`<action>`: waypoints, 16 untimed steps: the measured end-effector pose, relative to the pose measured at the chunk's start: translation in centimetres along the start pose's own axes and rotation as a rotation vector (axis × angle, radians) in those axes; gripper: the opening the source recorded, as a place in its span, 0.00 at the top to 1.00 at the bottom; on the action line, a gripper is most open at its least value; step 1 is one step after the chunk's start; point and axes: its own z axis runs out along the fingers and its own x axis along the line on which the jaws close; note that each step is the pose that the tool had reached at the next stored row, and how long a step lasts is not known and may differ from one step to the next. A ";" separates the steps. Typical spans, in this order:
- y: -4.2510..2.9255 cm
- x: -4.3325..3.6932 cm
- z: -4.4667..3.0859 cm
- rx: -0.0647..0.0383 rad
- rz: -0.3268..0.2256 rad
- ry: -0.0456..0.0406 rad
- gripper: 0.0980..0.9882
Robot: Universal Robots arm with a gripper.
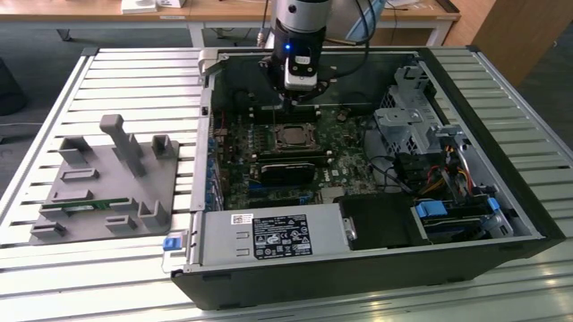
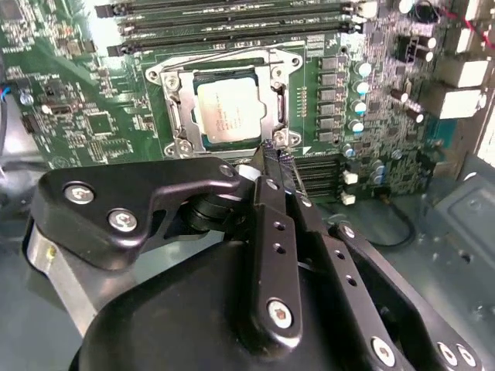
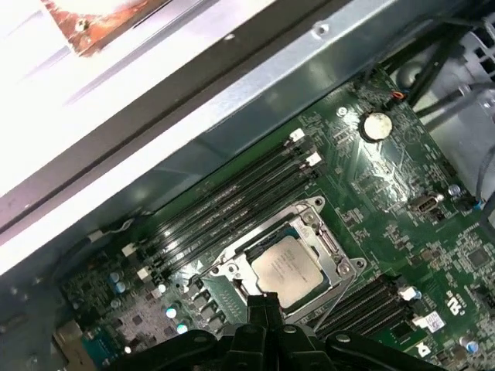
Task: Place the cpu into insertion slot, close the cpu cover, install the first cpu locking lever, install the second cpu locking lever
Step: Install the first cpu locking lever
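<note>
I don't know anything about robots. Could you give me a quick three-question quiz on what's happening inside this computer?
1. True or false: the chip lies flat on the green board, inside a metal frame.
2. The gripper is: A) holding the chip; B) shut and empty, with its tip close to the metal frame; C) open wide.
3. Fill in: in the exterior view, the grey plastic stand sits on the slatted table on the view's ____ side.

Key: 1 true; 2 B; 3 left.
</note>
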 end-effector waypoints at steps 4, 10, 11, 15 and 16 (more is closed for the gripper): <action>0.00 0.00 0.00 0.003 -0.054 0.0004 0.99; 0.00 0.00 0.01 0.009 -0.147 0.0010 0.99; 0.00 0.00 0.01 0.011 -0.174 0.0013 0.99; 0.00 0.00 0.02 0.014 -0.233 0.0017 0.99; 0.00 0.00 0.02 0.016 -0.268 0.0020 0.99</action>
